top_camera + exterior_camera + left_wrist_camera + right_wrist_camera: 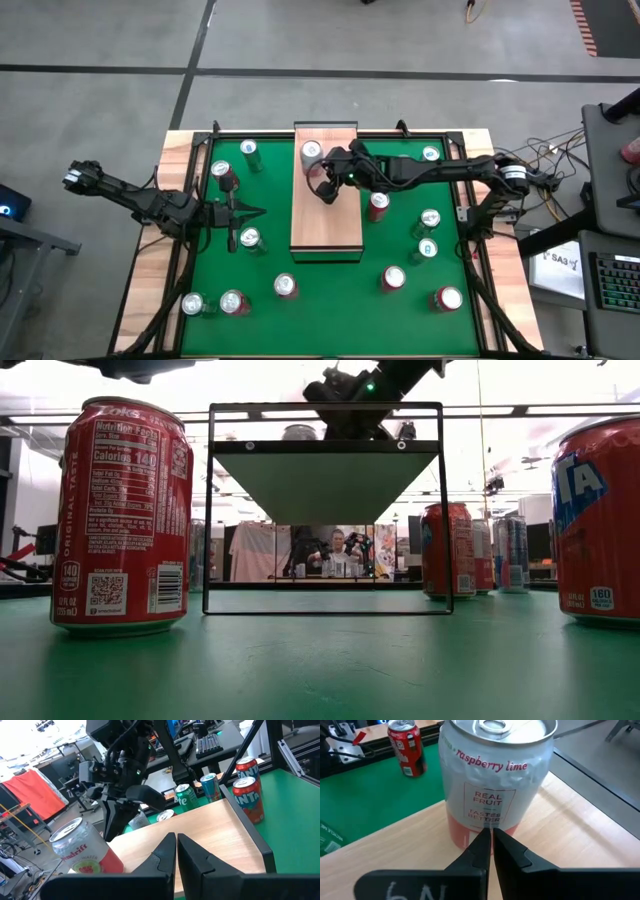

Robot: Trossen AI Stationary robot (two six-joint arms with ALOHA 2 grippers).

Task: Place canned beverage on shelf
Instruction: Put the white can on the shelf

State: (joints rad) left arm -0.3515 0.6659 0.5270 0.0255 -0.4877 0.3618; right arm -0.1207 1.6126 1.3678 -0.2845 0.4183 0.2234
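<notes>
The right end effector (pixel 490 842) hangs over the shelf (pixel 325 225), fingers pressed together and holding nothing, just beside the raspberry lime can (pixel 495 775). That can stands upright on the shelf's far end, long axis vertical, pull-tab top up, label facing the right wrist. It is a smooth thin-walled aluminium cylinder, probably slippery and easy to dent; if full, moderately heavy. A grip across the mid-body, jaws either side, looks soundest. The left end effector (pixel 176 851), likewise closed and empty, waits over the green desk (pixel 330 300) left of the shelf.
</notes>
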